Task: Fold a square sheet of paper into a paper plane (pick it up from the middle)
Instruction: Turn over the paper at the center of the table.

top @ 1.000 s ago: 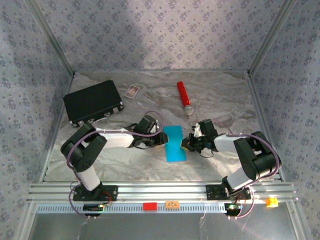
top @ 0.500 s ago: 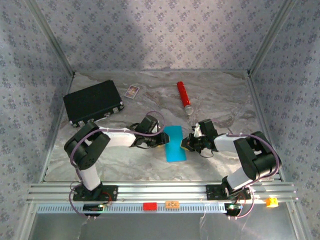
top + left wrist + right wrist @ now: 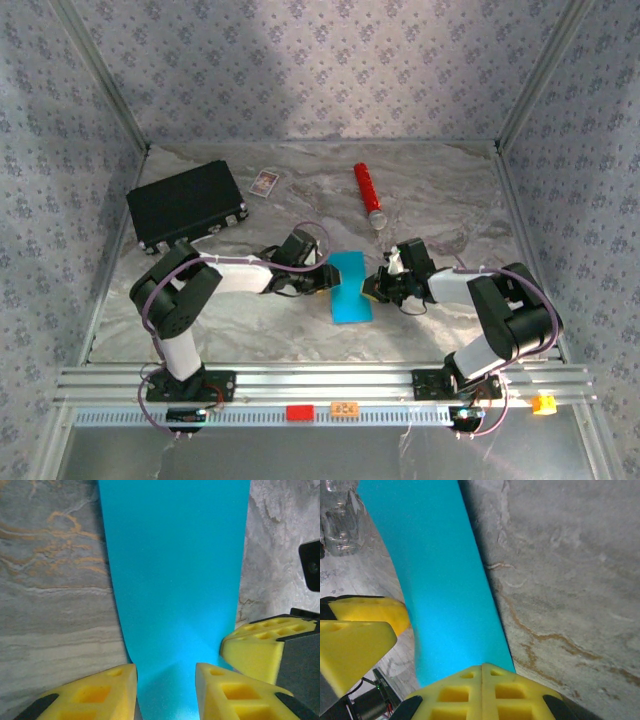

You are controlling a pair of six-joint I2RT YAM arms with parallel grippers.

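Cyan paper [image 3: 349, 288], seemingly already folded into a narrow strip, lies mid-table [image 3: 250, 320] between the two grippers. It looks featherlight, limp and slick. I'd expect it to skid or buckle under a push, so a light pinch at a raised edge near the middle seems the best hold. The left gripper [image 3: 165, 674] has its yellow pads apart, with the paper running between them and humping slightly there. The right gripper [image 3: 482, 680] has its pads pressed together at the strip's edge, and I can't tell whether any paper is caught between them. The number of layers is also hard to make out. Farther back lie a case [image 3: 185, 205], a card [image 3: 265, 182] and a red cylinder [image 3: 368, 195].
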